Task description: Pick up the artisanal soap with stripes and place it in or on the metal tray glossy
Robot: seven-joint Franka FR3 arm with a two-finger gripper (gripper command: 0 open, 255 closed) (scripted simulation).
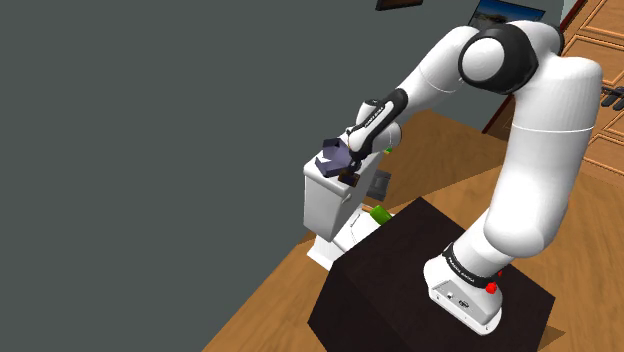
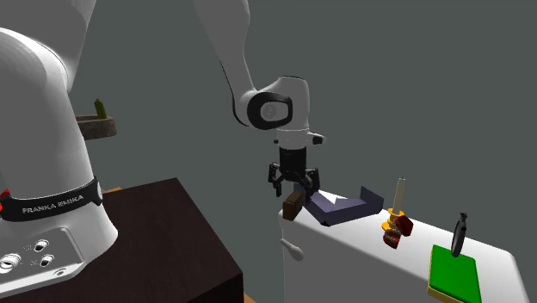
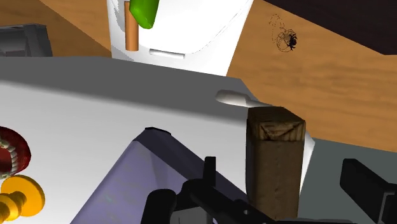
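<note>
**A:** What is the biggest thing close to the arm?

**B:** The dark stand (image 2: 163, 250), which is on a wooden floor (image 1: 270, 300). Next to it is a white tank (image 2: 361, 262) with a flat top and a flush lever (image 2: 293, 251) on its front. Most of the small things are on that top.

**A:** What lies there?

**B:** The largest is the tray (image 2: 344, 207), grey-violet and glossy, with low walls, at the end of the top nearest the stand. At the opposite end lies a green pad (image 2: 454, 274), and a thin black thing (image 2: 460, 234) stands upright at it. Between the two ends are a yellow candlestick (image 2: 397, 211) and, close against it, a dark red round thing (image 2: 397, 236).

**A:** And the soap?

**B:** The soap (image 3: 275, 162) is a brown block. It lies flat at the corner of the top above the lever, just beside the outer wall of the tray. Whether the two touch, I cannot tell.

**A:** The end effector?

**B:** The end effector (image 2: 294, 183) hangs directly over the soap, released, with its fingers (image 3: 372, 188) apart and grasping nothing. In the wrist view the soap is between them, with a clear gap on one side.

**A:** What is in the way?

**B:** The tray wall is the nearest thing to the soap. The candlestick is well apart.
</note>
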